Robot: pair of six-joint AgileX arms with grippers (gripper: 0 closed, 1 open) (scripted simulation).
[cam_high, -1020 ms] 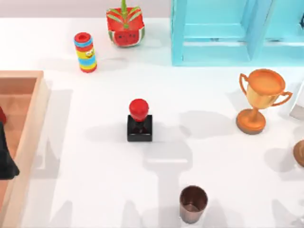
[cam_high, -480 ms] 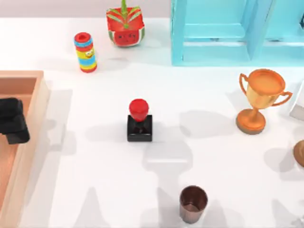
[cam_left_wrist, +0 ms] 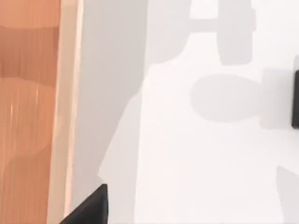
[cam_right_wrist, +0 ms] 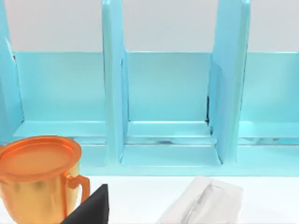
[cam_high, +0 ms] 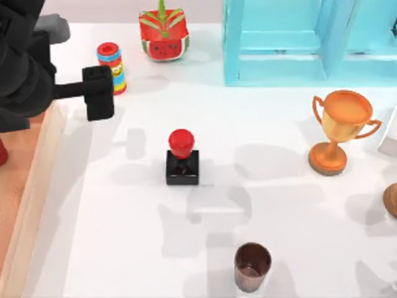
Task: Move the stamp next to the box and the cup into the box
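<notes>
Left gripper point(cam_high: 99, 93) hovers near the table's rear-left corner, beside the box point(cam_high: 43, 161); finger spacing cannot be told. Stamp point(cam_high: 182, 158) stands mid-table, cup point(cam_high: 252, 266) at the front edge. Step: reaching for the stamp; next, descend over its knob.

Left pincer point(cam_high: 99, 93) above the table point(cam_high: 279, 217), between box point(cam_high: 43, 161) and stamp point(cam_high: 182, 158).

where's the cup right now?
In the top view the cup stands upright on the table near the bottom edge, right of centre. It is below and right of the stamp, well away from the box at the left.
</notes>
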